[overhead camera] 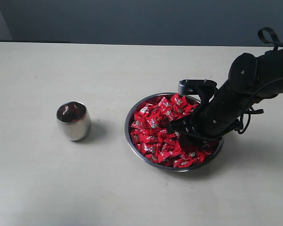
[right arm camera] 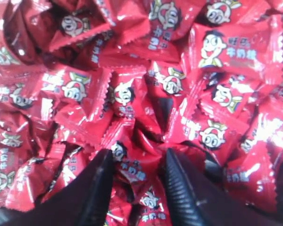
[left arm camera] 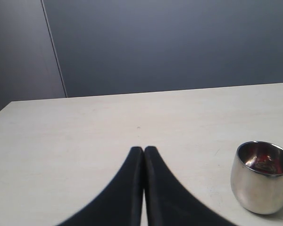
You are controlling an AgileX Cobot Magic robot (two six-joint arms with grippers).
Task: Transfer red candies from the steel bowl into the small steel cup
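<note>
Now right pincer (right arm camera: 137,154) stands open among the red candies (right arm camera: 217,52), one between its jaws

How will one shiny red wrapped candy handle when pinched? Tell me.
Probably slippery: the shiny red wrapped candies have glossy, crinkled film. Likely to shift, lying loosely heaped in the wide steel bowl under the open right gripper. The serrated ends look floppy.

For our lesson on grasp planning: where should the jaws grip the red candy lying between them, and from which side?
Likely the red candy is best pinched across its plump middle, not its flat crimped ends, coming down from above: it lies atop the heap in the steel bowl, hemmed by neighbours.
</note>
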